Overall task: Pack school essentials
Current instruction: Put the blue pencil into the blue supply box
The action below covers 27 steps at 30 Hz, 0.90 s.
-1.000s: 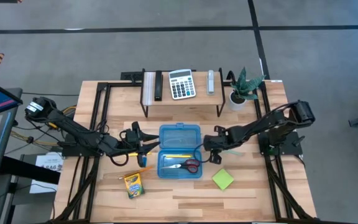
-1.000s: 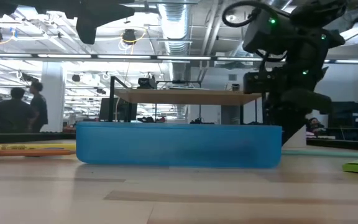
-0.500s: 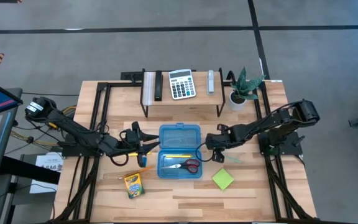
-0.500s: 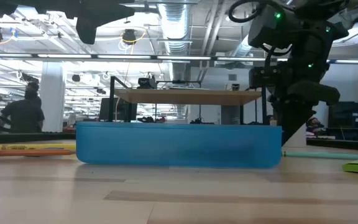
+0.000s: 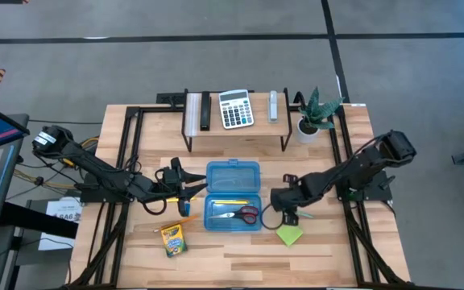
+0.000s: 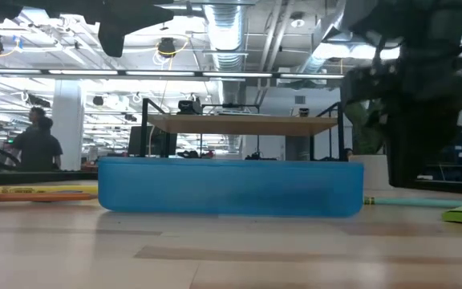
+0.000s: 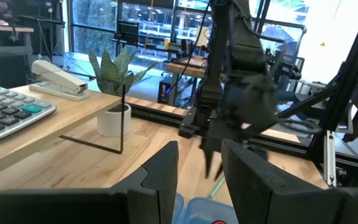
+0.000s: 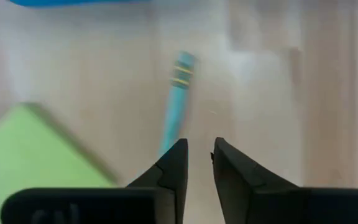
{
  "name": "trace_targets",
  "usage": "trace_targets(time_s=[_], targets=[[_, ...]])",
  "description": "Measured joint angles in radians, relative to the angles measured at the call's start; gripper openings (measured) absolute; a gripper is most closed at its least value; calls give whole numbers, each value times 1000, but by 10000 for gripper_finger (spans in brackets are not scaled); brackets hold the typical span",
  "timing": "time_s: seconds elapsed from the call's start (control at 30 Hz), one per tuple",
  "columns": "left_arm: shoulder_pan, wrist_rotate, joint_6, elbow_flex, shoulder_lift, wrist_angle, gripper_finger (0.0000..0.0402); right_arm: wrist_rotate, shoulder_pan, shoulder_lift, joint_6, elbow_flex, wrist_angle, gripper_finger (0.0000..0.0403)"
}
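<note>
On the left side of the bench [image 5: 240,250] the crayon box [image 5: 171,238] lies flat with a yellow pencil [image 5: 185,218] just beside it; both are light and stiff, easy to pinch across the narrow side. The left claw [image 5: 185,190] is held high just left of the blue case [image 5: 233,196], its arm stretched in from the bench's left edge, fingers parted with nothing between them.

The open case already holds another pencil and the red-handled scissors [image 5: 240,213] (hard handles, likely slippery blades).

To the right, the thin green pen [image 8: 176,99] lies on the wood beside the sticky-note pad [image 5: 290,234]. The pen is light, rigid and round, so it probably rolls; a grip across its middle looks safest. The pad is soft-edged and flat, best taken across two opposite edges.

The right claw [image 5: 287,214] points straight down just above the pen and pad, arm reaching in from the right, fingers slightly parted and empty.
</note>
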<state>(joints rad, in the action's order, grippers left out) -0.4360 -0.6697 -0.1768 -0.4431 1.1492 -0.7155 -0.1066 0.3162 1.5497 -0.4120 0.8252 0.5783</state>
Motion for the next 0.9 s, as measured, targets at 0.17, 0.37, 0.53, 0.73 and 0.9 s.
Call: trace_targets(time_s=[0.17,0.37,0.53,0.73,0.9], targets=[[0,0,-7,0,0,-1,112,0,40,10,-7,18,-13,106],[0,0,-9,0,0,-1,112,-2,27,10,-16,18,-1,132],[0,0,-9,0,0,-2,112,-3,-11,10,17,18,-65,151],[0,0,-9,0,0,-2,112,2,-56,17,44,19,-111,153],[0,0,-7,0,0,-2,112,39,-70,66,55,22,-166,151]])
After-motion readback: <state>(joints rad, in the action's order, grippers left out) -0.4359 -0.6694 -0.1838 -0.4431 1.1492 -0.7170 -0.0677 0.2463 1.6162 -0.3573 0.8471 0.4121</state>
